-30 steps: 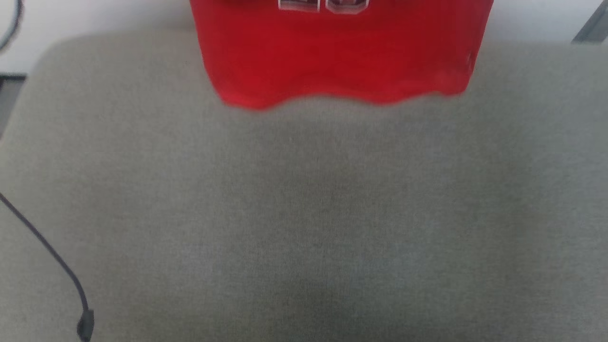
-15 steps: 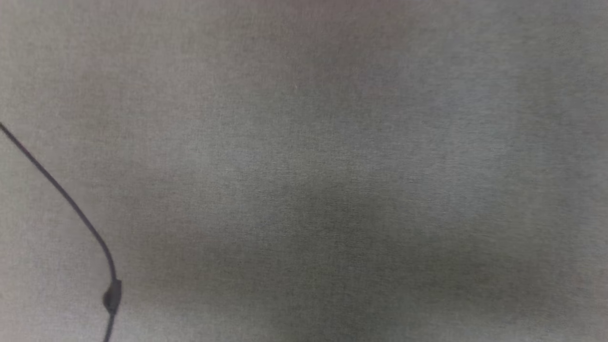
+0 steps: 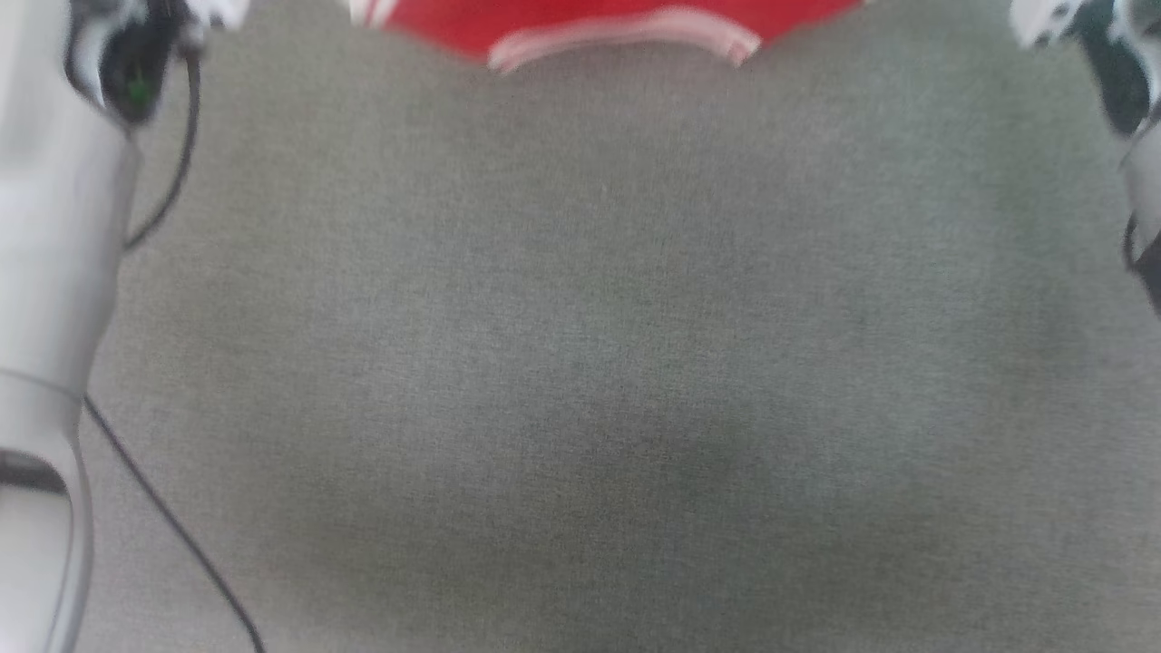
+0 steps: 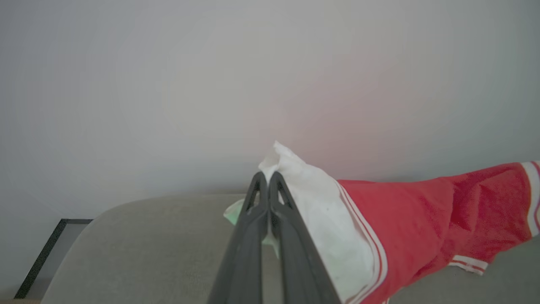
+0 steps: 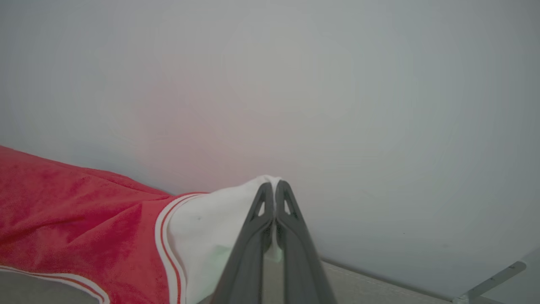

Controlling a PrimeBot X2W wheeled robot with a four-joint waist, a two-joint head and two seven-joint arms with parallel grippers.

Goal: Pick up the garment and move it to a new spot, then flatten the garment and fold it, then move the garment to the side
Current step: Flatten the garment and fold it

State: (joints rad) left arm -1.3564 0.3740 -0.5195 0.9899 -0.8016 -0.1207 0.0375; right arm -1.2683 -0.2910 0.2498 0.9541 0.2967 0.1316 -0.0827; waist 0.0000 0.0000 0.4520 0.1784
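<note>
The wrist views showed what the head view did not: the left pincer (image 4: 268, 179) clamped on one white sleeve of the garment (image 4: 422, 219), its red body stretched over the grey bench (image 4: 147, 253) to the other sleeve, clamped in the right pincer (image 5: 274, 188). The head view had a striped red edge along its top; half a second earlier that camera, since moved, had shown bench and cable (image 3: 172, 535).
</note>
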